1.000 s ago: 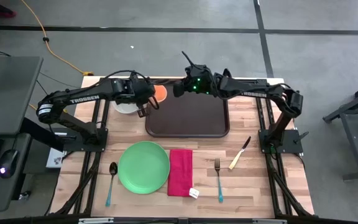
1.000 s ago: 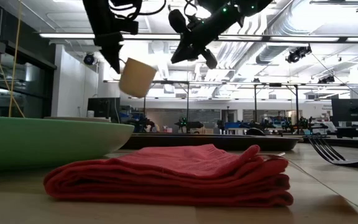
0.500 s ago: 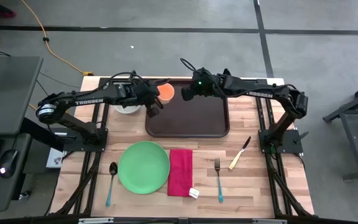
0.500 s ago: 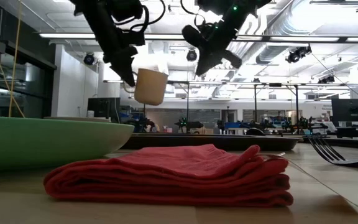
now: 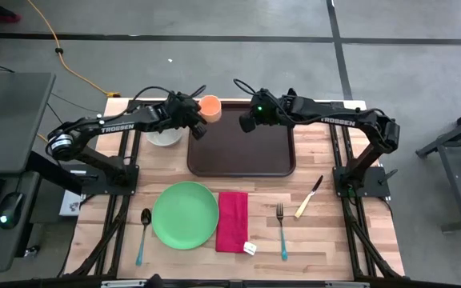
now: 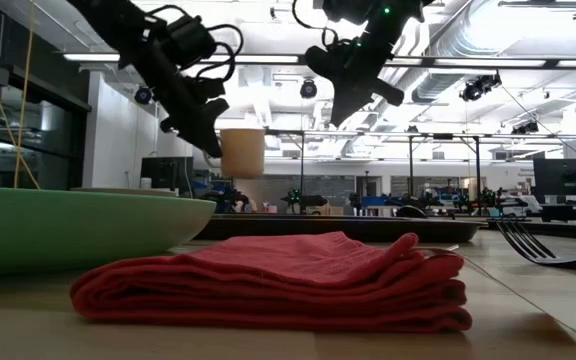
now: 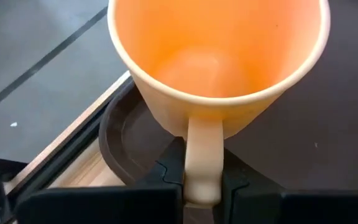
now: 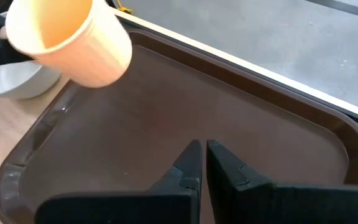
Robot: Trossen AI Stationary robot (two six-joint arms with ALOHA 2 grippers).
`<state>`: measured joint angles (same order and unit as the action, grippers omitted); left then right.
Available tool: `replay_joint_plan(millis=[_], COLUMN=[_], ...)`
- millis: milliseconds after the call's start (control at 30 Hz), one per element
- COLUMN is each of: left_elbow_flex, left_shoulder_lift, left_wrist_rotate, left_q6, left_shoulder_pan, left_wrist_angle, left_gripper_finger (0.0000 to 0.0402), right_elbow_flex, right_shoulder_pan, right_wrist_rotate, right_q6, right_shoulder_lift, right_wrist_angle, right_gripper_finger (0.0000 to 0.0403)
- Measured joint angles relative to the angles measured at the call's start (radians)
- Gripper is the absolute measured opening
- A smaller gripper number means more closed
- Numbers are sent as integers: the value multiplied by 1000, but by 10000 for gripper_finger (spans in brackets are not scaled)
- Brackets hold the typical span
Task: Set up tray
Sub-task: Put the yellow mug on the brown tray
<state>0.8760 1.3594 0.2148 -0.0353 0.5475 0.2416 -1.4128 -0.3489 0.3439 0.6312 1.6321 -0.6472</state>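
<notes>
Cup poised over the tray's corner

The left hand [image 5: 198, 122] gripped an orange cup [image 5: 210, 106] by its handle above the tray [image 5: 242, 156] at the surface's far edge; the right hand [image 5: 246, 125], closed, hovered beside.

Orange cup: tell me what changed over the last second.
The left gripper, shut on the orange cup by its handle, carried it toward the tray's far left corner and turned it upright. The shut right gripper drew back right. Plate, napkin and cutlery stayed put.
</notes>
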Motion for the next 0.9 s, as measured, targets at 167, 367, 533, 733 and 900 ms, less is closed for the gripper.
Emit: replay_joint_plan(millis=[167,367,533,733,900], left_elbow_flex=[-51,-112,-157,-211,-233], left_shoulder_lift=[0,0,0,0,0], left_wrist_rotate=[-24,-46,-57,-49,-49], left_q6=[-31,-49,-57,-79,-79], left_shoulder_pan=[44,83,89,89,88], left_wrist_angle=[-88,-138,-217,-304,-359], left_gripper_finger=[78,64,67,68,63], right_elbow_flex=[0,0,0,0,0], right_shoulder_pan=[0,0,0,0,2], right_wrist_rotate=[2,26,28,28,32], right_q6=[1,26,27,53,53], right_shoulder_lift=[0,0,0,0,0], right_wrist_angle=[5,16,32,32,32], right_gripper_finger=[0,0,0,0,0])
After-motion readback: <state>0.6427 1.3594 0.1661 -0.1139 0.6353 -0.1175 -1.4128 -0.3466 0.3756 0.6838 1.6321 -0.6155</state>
